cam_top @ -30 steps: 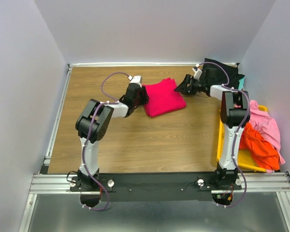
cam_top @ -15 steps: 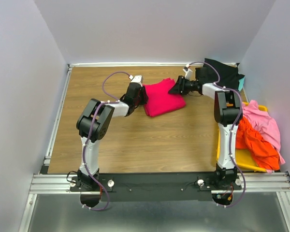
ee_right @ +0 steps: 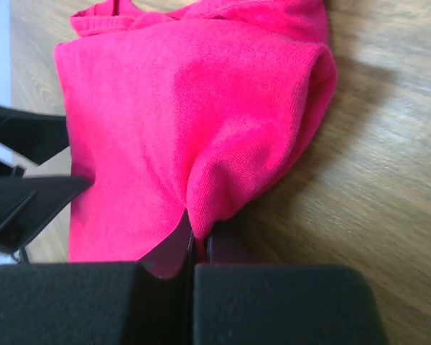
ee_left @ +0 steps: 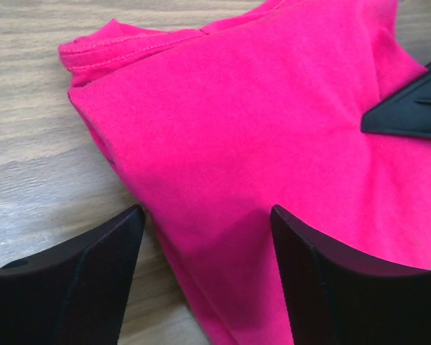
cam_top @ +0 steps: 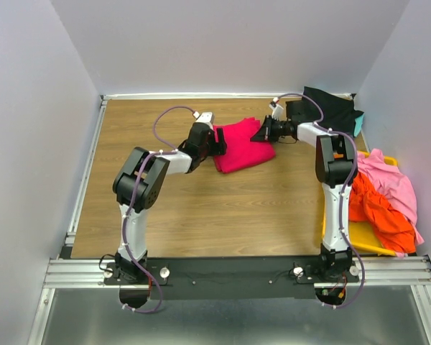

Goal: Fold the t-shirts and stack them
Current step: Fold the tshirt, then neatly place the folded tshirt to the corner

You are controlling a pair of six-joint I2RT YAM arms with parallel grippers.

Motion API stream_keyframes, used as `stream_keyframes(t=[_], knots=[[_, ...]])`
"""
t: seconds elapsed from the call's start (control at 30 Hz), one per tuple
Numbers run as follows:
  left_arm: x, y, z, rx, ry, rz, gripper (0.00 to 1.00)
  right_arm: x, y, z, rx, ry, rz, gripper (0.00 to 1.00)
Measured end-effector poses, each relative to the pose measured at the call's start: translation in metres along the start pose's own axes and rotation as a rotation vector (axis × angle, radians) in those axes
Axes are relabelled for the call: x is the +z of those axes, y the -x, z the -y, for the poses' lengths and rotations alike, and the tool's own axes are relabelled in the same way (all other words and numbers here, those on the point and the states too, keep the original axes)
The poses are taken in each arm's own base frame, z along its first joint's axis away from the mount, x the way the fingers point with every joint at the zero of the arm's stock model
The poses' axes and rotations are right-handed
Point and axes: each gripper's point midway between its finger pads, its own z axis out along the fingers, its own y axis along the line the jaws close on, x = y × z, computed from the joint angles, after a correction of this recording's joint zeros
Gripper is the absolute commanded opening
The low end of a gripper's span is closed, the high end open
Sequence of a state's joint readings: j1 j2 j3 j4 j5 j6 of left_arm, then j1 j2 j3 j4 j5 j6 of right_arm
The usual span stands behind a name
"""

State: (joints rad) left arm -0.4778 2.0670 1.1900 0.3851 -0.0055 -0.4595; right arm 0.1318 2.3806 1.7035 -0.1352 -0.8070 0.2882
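1. A red t-shirt (cam_top: 243, 146) lies folded into a rough square on the wooden bench (cam_top: 201, 208), a little past the middle towards the far wall.
2. The left fingers (cam_top: 217, 142) sit at the shirt's left edge. They are spread wide, one over bare wood and one over the cloth, and they are clamping nothing. I cannot tell whether they touch the fabric.
3. The right fingers (cam_top: 262, 133) are at the shirt's right edge, pressed tight together on a small ridge of red cloth. The fabric bunches up into a rounded fold just ahead of them.
4. The two sets of fingers face each other across the shirt. Each wrist view shows the other arm's black tip at the opposite side of the cloth.
5. A hemmed edge of the shirt shows at the corner nearest the left arm.
6. A black t-shirt (cam_top: 330, 108) lies crumpled in the far right corner of the bench, with a sliver of teal cloth (cam_top: 358, 123) beside it.
7. On the right, a yellow bin (cam_top: 359, 236) holds a pink t-shirt (cam_top: 391, 183) heaped over an orange t-shirt (cam_top: 377, 215). Both spill over its rim.
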Motion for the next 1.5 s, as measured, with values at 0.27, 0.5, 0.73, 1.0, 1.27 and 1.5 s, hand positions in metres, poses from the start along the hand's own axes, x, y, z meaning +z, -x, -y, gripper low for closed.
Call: stream_keyframes(t=[0.27,0.5,0.73,1.0,1.27,1.5], knots=[[-0.040,0.038,0.016,0.009,-0.034,0.076,0.86,-0.005,0.019,0.011,-0.012,-0.134,0.023,0.01],[-0.071,0.059,0.025,0.013,-0.061,0.146,0.86,-0.030,0.062,0.030,-0.091,-0.354,0.083,0.00],[-0.073,0.038,0.015,0.014,-0.043,0.104,0.86,-0.067,0.099,0.048,-0.128,-0.503,0.142,0.01],[-0.073,0.020,0.008,0.013,-0.029,0.073,0.86,-0.110,0.156,0.055,-0.203,-0.624,0.259,0.00],[-0.070,0.006,0.000,0.005,-0.012,0.050,0.86,-0.139,0.178,0.070,-0.198,-0.703,0.311,0.01],[-0.068,-0.013,-0.008,-0.001,0.004,0.014,0.86,-0.174,0.195,0.085,-0.179,-0.751,0.370,0.01]])
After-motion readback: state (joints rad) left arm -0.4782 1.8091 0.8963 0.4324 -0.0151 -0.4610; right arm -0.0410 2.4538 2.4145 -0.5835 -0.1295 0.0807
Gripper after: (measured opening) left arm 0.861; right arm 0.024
